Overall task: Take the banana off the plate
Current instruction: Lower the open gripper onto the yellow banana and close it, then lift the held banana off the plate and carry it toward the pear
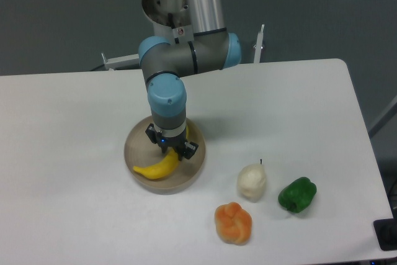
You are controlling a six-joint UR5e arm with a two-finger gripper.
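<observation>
Fixed camera, single view: the arm (186,60) reaches down from the top of the frame over a white table (74,128), wrist pointing straight down. The gripper (172,147) sits low over the plate (138,144), its dark fingers at the middle of the banana (158,166). The wrist blocks the fingertips, so I cannot tell whether the jaws are closed on the fruit or only straddling it. The banana lies inside the plate, curved, its lower tip pointing left toward the front-left rim. The plate is on the table left of centre. To the right, apart from the plate: a pale pear (252,181), a lumpy orange fruit (234,222) in front of it, and a green pepper (297,194) farthest right.
</observation>
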